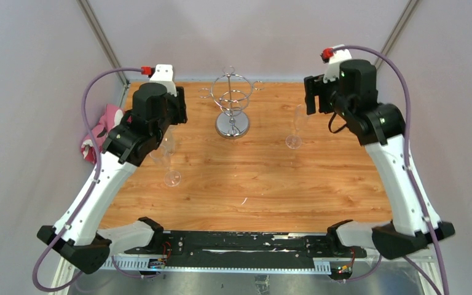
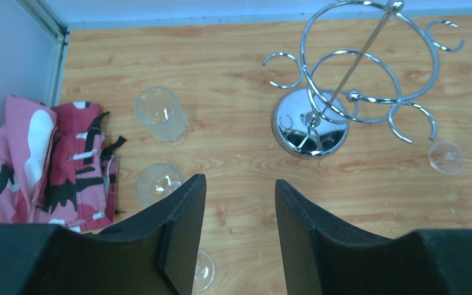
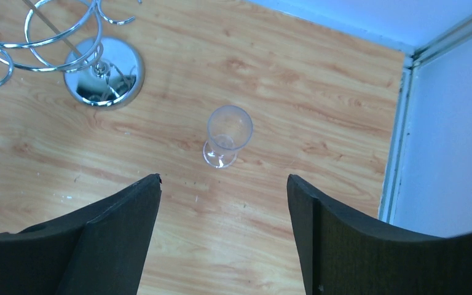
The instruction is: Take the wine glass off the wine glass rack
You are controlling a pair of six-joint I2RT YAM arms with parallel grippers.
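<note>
Two arms flank a wine glass rack (image 1: 232, 109).

Top external view: the rack, chrome wire on a round disc base, stands upright near the far edge of the wooden table (image 1: 264, 190). The left arm (image 1: 107, 178) reaches over a cluster of wine glasses (image 1: 171, 177) that stand on the table to the rack's left, nearer the arm bases. The right arm (image 1: 399, 166) is raised to the rack's right, near a lone wine glass (image 1: 294, 132) that stands upright on the table, well apart from the rack. A pink cloth (image 1: 100, 135) lies at the table's left edge, farther from the rack than the cluster.

Left wrist view: the left gripper (image 2: 238, 236) has its jaws parted over bare wood and clasps nothing. The rack stands ahead and to the right, its wire rings curling round the thin post. Two of the clustered glasses stand between rack and cloth, one behind the other. A curved sliver of a third shows just beside the inner face of one finger (image 2: 181, 233); whether it touches cannot be told.

Right wrist view: the right gripper (image 3: 224, 236) is spread wide and holds nothing. The lone wine glass stands upright on the wood ahead of the jaws, to the rack's right and apart from its disc base.
</note>
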